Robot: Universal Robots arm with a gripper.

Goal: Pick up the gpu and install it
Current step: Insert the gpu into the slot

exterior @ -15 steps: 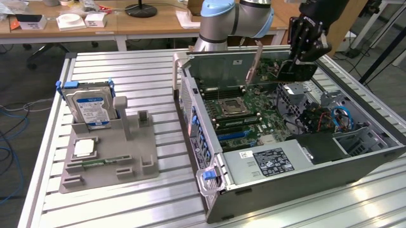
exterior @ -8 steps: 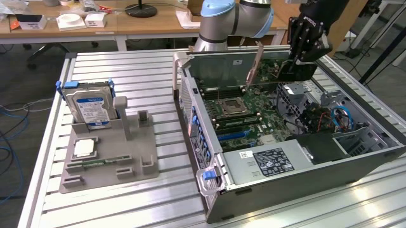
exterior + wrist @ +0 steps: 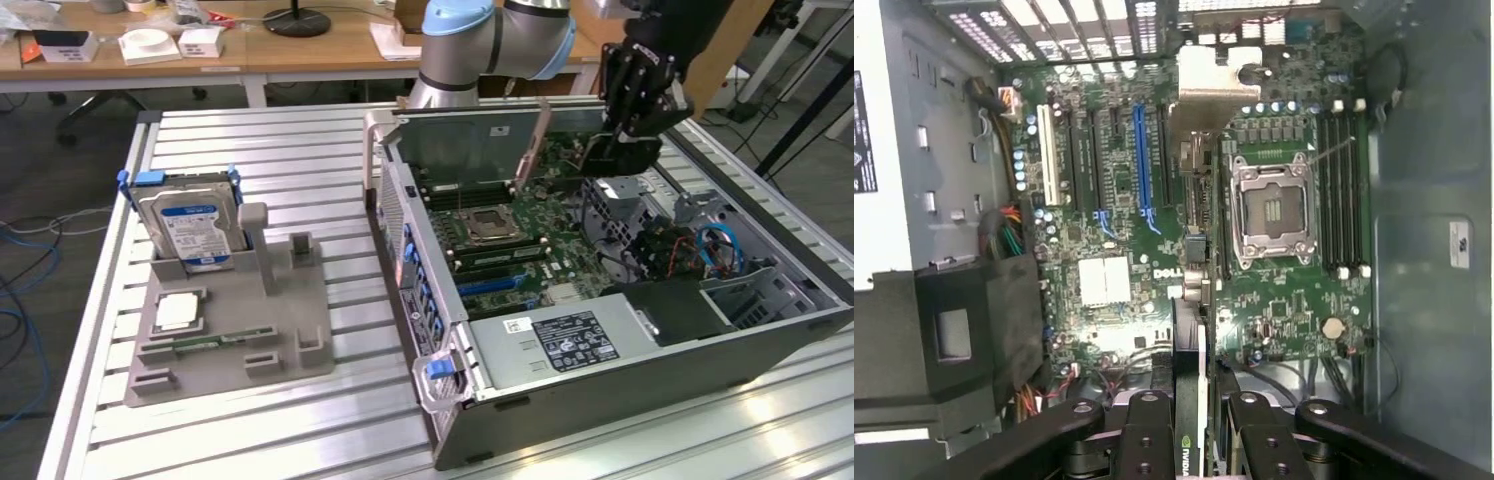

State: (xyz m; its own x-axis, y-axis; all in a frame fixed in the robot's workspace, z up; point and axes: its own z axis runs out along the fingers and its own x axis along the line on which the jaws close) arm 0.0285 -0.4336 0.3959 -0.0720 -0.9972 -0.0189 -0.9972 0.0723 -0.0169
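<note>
The gripper [image 3: 627,140] hangs over the open computer case [image 3: 747,330], above the green motherboard [image 3: 534,225]. Its jaws are pinching the gpu [image 3: 531,150] — a thin card held on its edge, standing upright over the motherboard and not yet pushed into a slot. In the wrist view the gpu [image 3: 1192,300] runs away from the two black fingers [image 3: 1146,440], with its silver bracket [image 3: 1204,80] at the far end, near the back wall of the case. Under the card lie the long slots, one of them blue [image 3: 1142,160]. The square processor socket [image 3: 1274,205] sits just beside the card.

On the exterior view's left of the case stands a grey holder [image 3: 234,330] — a hard drive [image 3: 194,225] with a blue label stands in it.
</note>
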